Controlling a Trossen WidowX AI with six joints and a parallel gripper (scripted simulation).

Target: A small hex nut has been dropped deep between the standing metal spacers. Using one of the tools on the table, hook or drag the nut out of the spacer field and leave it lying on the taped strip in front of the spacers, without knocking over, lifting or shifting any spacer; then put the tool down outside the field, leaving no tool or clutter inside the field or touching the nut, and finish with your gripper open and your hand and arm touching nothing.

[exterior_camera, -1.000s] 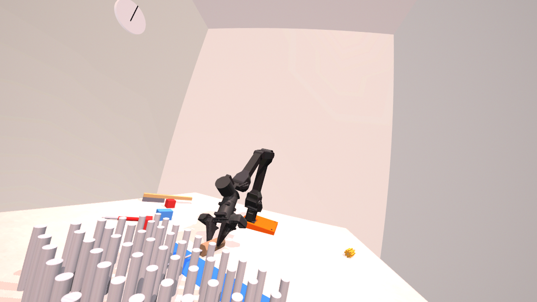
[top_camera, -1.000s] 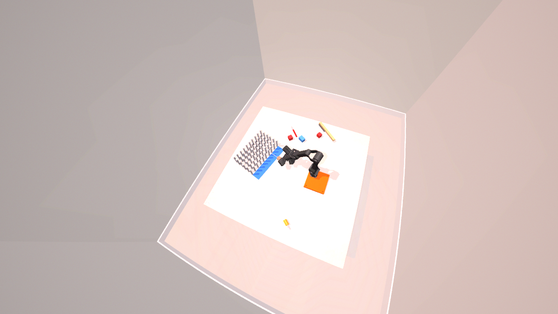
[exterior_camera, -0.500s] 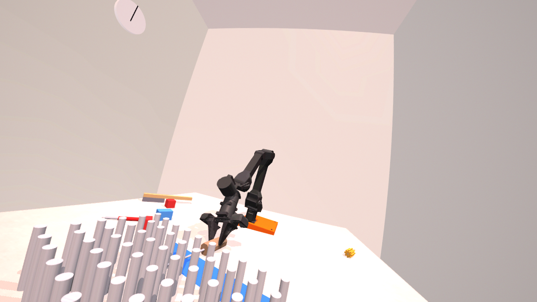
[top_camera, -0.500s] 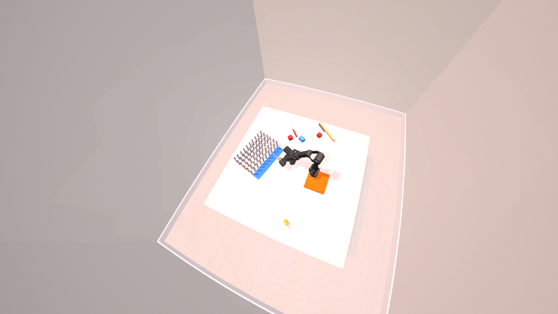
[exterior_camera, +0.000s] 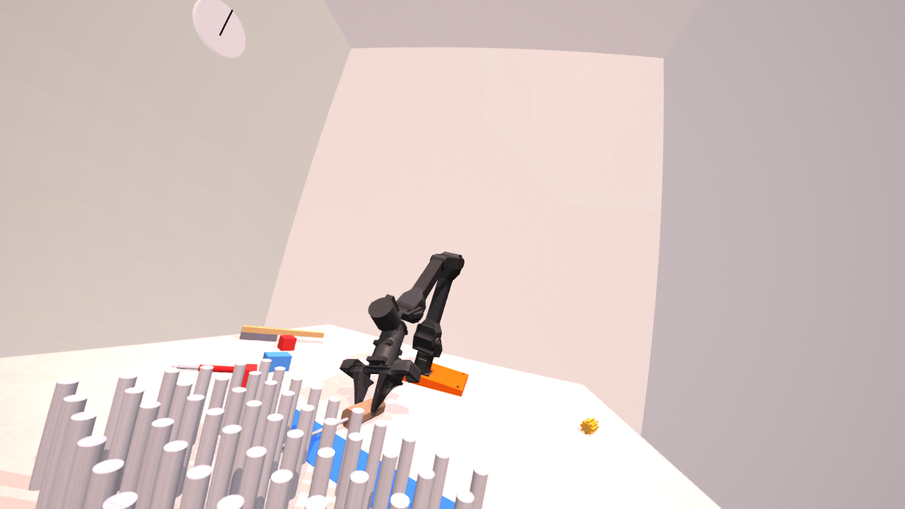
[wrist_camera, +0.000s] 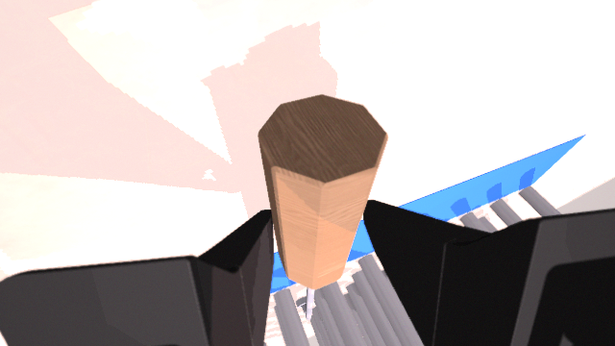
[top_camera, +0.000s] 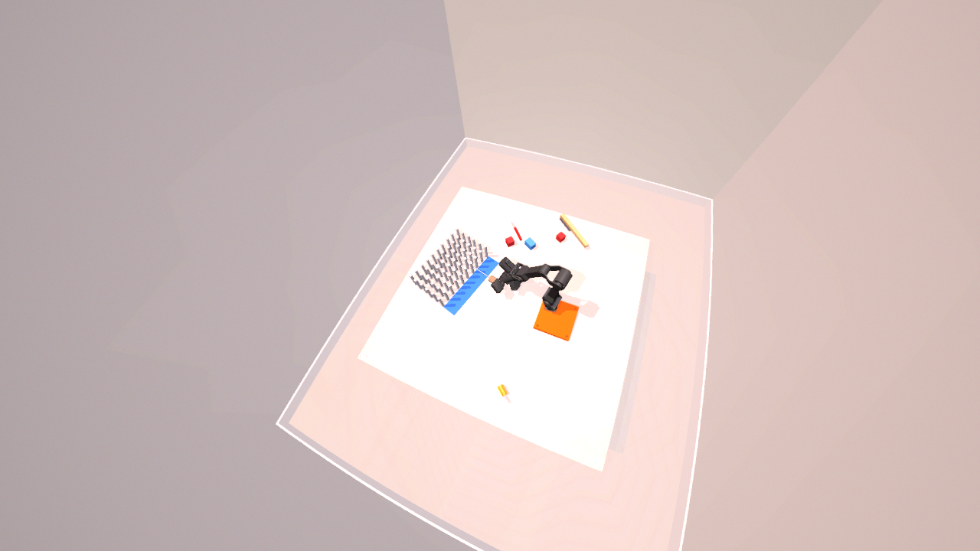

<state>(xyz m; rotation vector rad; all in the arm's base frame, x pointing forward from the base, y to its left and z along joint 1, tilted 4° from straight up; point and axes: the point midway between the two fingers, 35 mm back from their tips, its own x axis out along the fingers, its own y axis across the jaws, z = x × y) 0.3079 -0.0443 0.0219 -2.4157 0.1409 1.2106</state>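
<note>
My gripper (top_camera: 495, 278) (exterior_camera: 367, 408) (wrist_camera: 318, 215) is shut on the wooden handle (top_camera: 492, 279) (exterior_camera: 352, 416) (wrist_camera: 323, 139) of a tool, just outside the blue taped strip (top_camera: 468, 291) (exterior_camera: 341, 452) (wrist_camera: 557, 154). The tool's thin metal shaft (exterior_camera: 335, 423) (wrist_camera: 309, 300) runs over the strip toward the front spacers. The grey metal spacers (top_camera: 459, 235) (exterior_camera: 145, 430) (wrist_camera: 288, 312) stand upright in rows. The shaft's far end is partly hidden among them in the exterior view. I cannot make out the hex nut in any view.
Beyond the arm lie a red cube (top_camera: 509, 241), a blue block (top_camera: 529, 242) (exterior_camera: 277, 360), a thin red tool (top_camera: 517, 233), another red cube (top_camera: 560, 236) (exterior_camera: 287, 342) and a long tan bar (top_camera: 574, 230) (exterior_camera: 297, 333). A yellow ridged piece (top_camera: 502, 389) (exterior_camera: 589, 425) lies apart.
</note>
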